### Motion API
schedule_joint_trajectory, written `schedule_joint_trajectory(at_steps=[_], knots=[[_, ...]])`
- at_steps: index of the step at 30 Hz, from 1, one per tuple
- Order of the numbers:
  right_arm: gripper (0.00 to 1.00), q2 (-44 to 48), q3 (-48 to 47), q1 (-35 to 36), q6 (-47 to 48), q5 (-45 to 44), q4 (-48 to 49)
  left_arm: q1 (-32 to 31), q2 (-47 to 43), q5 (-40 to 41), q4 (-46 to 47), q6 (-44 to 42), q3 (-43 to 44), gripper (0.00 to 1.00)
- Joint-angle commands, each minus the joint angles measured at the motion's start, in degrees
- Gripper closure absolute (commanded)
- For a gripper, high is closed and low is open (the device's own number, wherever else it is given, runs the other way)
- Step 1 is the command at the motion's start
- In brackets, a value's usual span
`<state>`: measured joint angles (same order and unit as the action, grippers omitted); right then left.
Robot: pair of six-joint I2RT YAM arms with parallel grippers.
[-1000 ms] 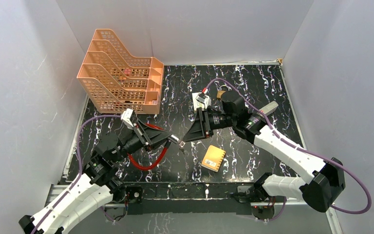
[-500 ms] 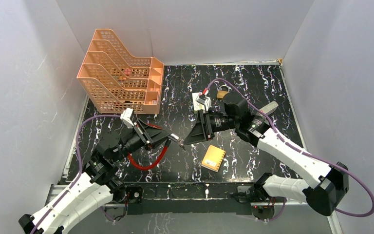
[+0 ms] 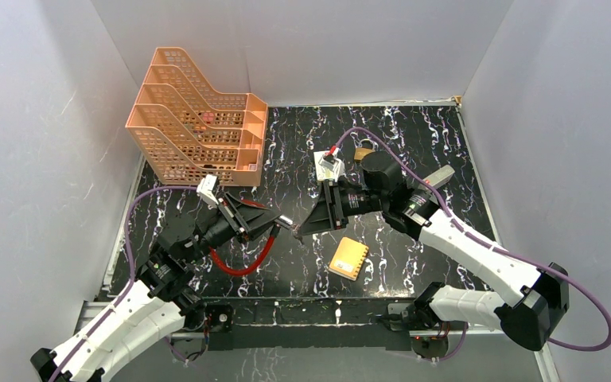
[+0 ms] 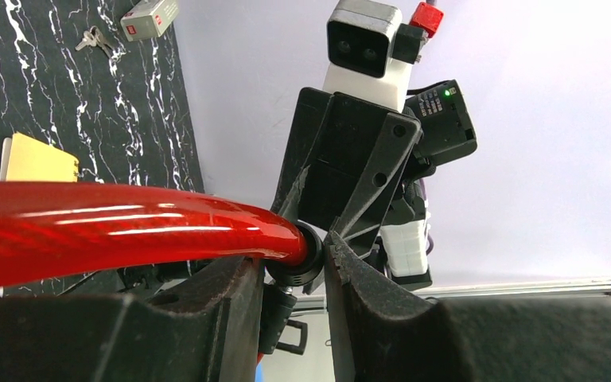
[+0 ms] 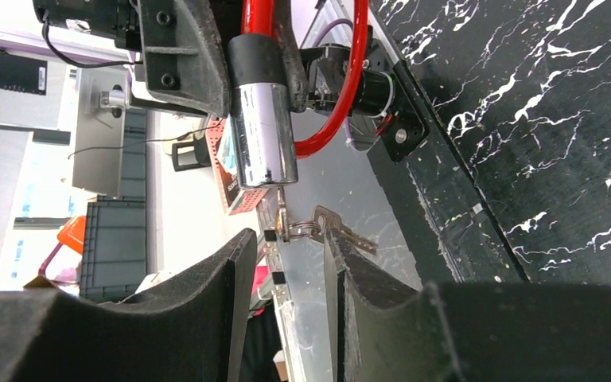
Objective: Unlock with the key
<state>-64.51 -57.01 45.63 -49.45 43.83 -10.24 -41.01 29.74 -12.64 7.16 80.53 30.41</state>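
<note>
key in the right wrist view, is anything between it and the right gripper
Nothing visible. The key hangs from the end of the chrome lock barrel, and the right gripper is open with a finger on each side of it. Only a second key dangles beside.

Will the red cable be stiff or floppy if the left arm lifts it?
Probably springy, not limp: the red cable holds a smooth loop from the left gripper. Its glossy sheath looks slippery. The chrome barrel likely makes that end heavy.
</note>
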Motion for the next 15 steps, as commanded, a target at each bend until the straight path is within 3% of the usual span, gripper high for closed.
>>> schedule_joint_trajectory(at_steps=[1,3,9,15], knots=[[0.54,0.4,-2.8,0.2,1.3,-3.4,0.8,-0.2,-1.1,0.0,3.9,0.3,2.5,1.0],[0.54,0.6,-2.8,0.3,1.3,-3.6,1.5,-0.2,-1.5,0.1,3.6,0.3,2.5,1.0],[0.68,-0.3,-3.4,0.3,0.0,-1.5,4.2,-0.2,-2.0,0.4,3.5,0.7,2.3,1.0],[0.66,-1.0,-3.6,1.1,0.3,-0.1,5.0,-0.2,-1.5,0.4,4.0,0.9,2.2,1.0]])
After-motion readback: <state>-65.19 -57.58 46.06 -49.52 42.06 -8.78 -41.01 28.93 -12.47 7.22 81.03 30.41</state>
